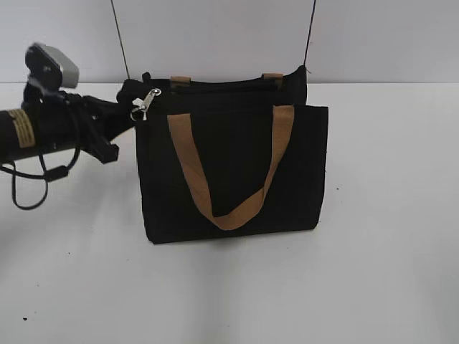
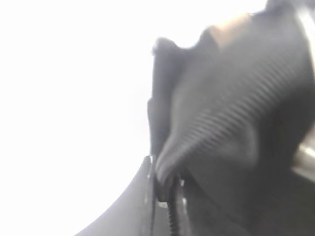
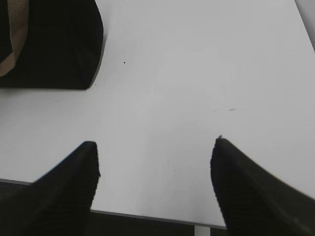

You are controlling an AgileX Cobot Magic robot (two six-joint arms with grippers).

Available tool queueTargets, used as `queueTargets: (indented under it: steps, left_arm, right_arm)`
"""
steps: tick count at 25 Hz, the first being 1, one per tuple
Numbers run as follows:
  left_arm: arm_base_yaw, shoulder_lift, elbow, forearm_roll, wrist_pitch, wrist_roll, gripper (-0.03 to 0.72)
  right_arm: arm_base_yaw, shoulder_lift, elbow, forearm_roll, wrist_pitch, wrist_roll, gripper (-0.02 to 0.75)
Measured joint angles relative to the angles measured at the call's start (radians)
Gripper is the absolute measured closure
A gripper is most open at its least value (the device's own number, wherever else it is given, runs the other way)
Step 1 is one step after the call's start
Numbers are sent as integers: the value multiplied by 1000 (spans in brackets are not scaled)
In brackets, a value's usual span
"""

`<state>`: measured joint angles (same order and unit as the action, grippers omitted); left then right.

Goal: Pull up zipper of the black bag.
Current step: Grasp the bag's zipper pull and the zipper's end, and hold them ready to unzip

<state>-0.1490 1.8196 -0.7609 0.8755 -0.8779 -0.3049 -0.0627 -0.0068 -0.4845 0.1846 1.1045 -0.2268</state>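
The black bag (image 1: 237, 172) stands upright on the white table, its tan strap handle hanging over the front panel. The small silver zipper pull (image 1: 148, 102) hangs at the bag's top left corner. My left gripper (image 1: 135, 92) is at that corner, right beside the pull. In the left wrist view, which is blurred, its jaws (image 2: 165, 189) are shut on a fold of the bag's black fabric (image 2: 236, 113). My right gripper (image 3: 155, 157) is open and empty above the table, out of the exterior view. The bag's corner (image 3: 54, 44) lies at the upper left of the right wrist view.
The white table (image 1: 387, 251) spreads around the bag. Its front edge (image 3: 147, 215) lies just under the right gripper's fingers. Two thin black cables (image 1: 118, 36) rise behind the bag. The left arm's loose cable loop (image 1: 29, 190) hangs at the far left.
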Motion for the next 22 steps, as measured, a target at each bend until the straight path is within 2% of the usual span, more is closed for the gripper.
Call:
queueTargets:
  steps: [3,8,13,22]
  left_arm:
    - [0,-128,3,-5,106,-11,650]
    - [0,-279,3,24,205,-164,650]
    - [-2,-342,2,58,227,-278,650]
    - [-5,-386,-6,114,233,-358,650]
  right_arm:
    - [0,0,0,0,0,0,193]
    - [0,0,0,0,0,0,193]
    - [0,0,0,0,0,0,193]
    - [0,10,-3,77,-11,43,205]
